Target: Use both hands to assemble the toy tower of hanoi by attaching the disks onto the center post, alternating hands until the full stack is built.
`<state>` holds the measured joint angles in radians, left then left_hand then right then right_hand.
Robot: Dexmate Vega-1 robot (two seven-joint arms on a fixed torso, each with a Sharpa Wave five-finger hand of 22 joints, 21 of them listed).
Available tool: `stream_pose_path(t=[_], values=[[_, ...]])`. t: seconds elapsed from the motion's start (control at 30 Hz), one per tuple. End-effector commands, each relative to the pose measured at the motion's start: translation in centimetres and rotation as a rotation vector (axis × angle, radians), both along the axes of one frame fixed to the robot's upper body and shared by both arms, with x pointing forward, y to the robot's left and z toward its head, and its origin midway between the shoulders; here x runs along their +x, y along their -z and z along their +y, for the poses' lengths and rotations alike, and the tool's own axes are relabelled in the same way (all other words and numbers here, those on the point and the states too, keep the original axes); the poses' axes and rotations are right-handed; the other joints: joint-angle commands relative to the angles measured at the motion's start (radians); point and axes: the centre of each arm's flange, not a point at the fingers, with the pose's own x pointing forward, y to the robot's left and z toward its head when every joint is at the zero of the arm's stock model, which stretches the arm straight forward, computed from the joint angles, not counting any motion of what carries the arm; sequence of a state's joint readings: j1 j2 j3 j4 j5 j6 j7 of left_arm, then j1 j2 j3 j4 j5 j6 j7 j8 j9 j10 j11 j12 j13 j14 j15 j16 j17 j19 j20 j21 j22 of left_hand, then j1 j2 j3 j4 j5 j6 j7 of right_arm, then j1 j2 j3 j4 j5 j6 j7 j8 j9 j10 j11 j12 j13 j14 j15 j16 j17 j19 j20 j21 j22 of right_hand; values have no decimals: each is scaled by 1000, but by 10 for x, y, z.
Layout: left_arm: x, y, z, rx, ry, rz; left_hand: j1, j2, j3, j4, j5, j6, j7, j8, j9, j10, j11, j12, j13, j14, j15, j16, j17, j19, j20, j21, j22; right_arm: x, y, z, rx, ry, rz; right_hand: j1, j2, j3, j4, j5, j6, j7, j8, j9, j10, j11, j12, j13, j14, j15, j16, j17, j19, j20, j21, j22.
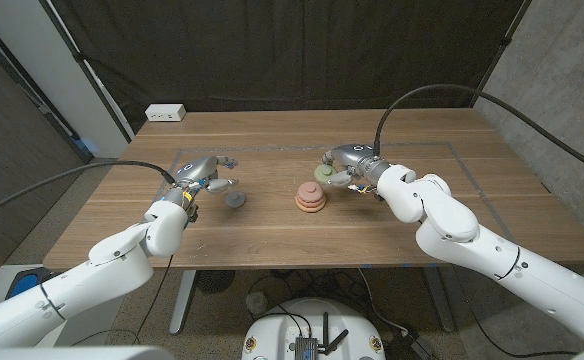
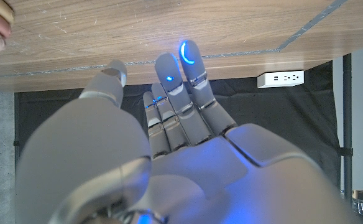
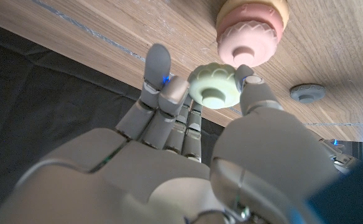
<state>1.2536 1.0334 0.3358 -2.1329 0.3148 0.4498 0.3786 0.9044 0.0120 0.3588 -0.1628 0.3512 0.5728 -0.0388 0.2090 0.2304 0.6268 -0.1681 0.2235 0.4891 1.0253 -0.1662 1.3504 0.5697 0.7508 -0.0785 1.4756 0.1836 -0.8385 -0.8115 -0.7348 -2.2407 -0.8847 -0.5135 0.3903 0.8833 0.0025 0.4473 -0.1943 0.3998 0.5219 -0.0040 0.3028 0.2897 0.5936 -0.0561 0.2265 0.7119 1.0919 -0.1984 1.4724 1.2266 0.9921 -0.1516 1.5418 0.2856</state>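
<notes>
My right hand (image 3: pixel 188 155) pinches the pale green disk (image 3: pixel 214 88) just beside the part-built stack (image 1: pixel 310 196), so I judge seating it on the post comes next, while my left hand (image 1: pixel 198 178) waits, fingers apart, near the grey disk (image 1: pixel 235 199) on the surface (image 1: pixel 272 235).

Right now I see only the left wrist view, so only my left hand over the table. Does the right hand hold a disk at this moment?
Observer: Yes. The right hand pinches a pale green disk between thumb and fingers, close to the stack of pink and orange disks but not yet on it.
Operator: Thank you. Is there a disk on the table for my left hand to take next?
Observer: Yes. A grey disk lies on the table between the left hand and the stack, nearer to the hand.
</notes>
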Motion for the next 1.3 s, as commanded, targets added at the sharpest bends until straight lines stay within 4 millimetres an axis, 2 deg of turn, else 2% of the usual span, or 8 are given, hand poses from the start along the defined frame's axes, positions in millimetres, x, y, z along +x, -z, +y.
stream_pose_path(t=[0.03, 0.67, 1.3], values=[[2, 0, 2, -7, -1, -8, 3, -4, 8, -2, 4, 10, -2, -1, 1, 8, 2, -1, 5, 3, -54, 6, 2, 12, -125, 2, 4, 4, -5, 16, -36, -39, 3, 16, 24, 46, 35, 7, 68, -56, 4, 4, 82, -70, 1, 4, 5, -19, 8, 4, 2, -66, 0, 3], [5, 0, 3, -7, 1, 4, 4, -3, 12, -2, 4, 13, -2, -1, 2, 13, -1, 0, 9, 4, -54, 7, 2, 12, -125, 2, 4, 12, -7, 34, -73, -61, 33, 10, 24, 53, 36, 9, 69, -57, 2, 2, 84, -69, -5, 6, 4, -19, 14, 3, 2, -66, -2, 4], [6, 0, 3, -9, 1, 5, 3, -2, 17, -1, 5, 17, -3, -1, 2, 17, 0, -1, 11, 5, -54, 9, 2, 13, -124, 2, 3, 20, -5, 41, -107, -54, 70, 6, 25, 57, 37, 11, 68, -54, 1, 1, 86, -65, -7, 9, 2, -19, 17, 3, 2, -66, -3, 3]])
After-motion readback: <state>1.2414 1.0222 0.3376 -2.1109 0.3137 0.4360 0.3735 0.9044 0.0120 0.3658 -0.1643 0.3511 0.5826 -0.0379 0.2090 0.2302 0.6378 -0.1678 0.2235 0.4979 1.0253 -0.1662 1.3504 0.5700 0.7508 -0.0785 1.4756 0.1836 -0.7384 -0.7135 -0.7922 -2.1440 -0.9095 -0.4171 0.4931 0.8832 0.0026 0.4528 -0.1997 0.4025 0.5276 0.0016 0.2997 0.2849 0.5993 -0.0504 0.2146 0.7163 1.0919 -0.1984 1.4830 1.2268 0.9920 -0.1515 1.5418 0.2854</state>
